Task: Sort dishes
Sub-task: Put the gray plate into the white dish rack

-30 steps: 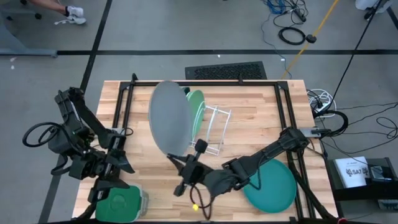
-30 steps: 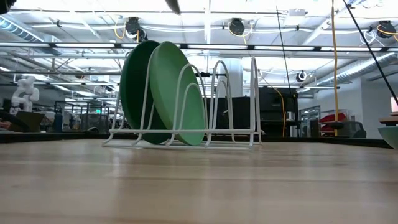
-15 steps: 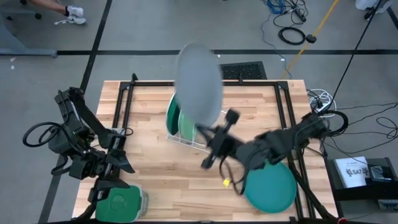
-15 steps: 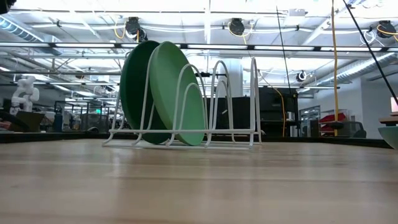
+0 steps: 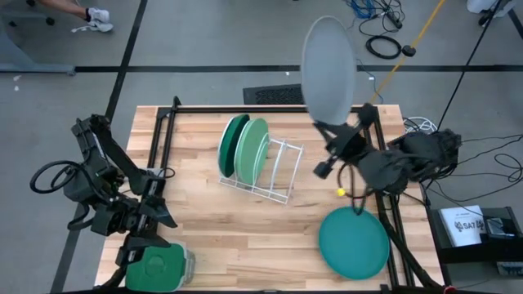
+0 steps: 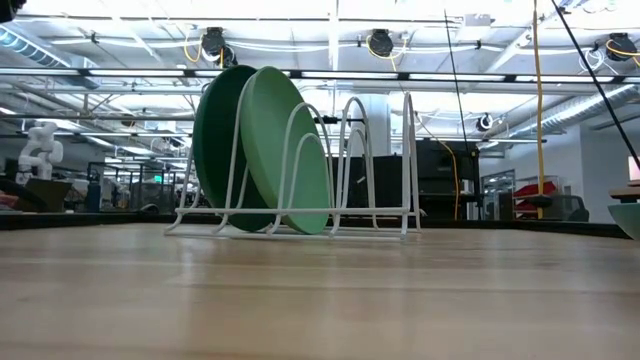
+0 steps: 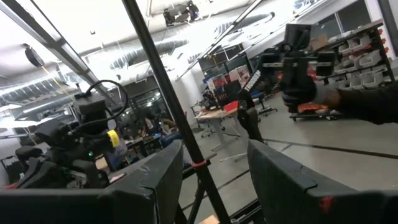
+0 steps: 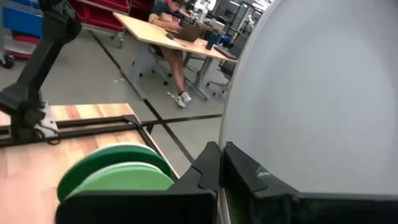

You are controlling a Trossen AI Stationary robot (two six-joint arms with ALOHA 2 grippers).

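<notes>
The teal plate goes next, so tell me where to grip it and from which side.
Grip the teal plate by its rim, probably on the edge nearest the right gripper. It lies flat on the table, so only the thin rim offers a pinch; come in low from the side. That gripper is busy, clamped on the grey plate held aloft.
</notes>
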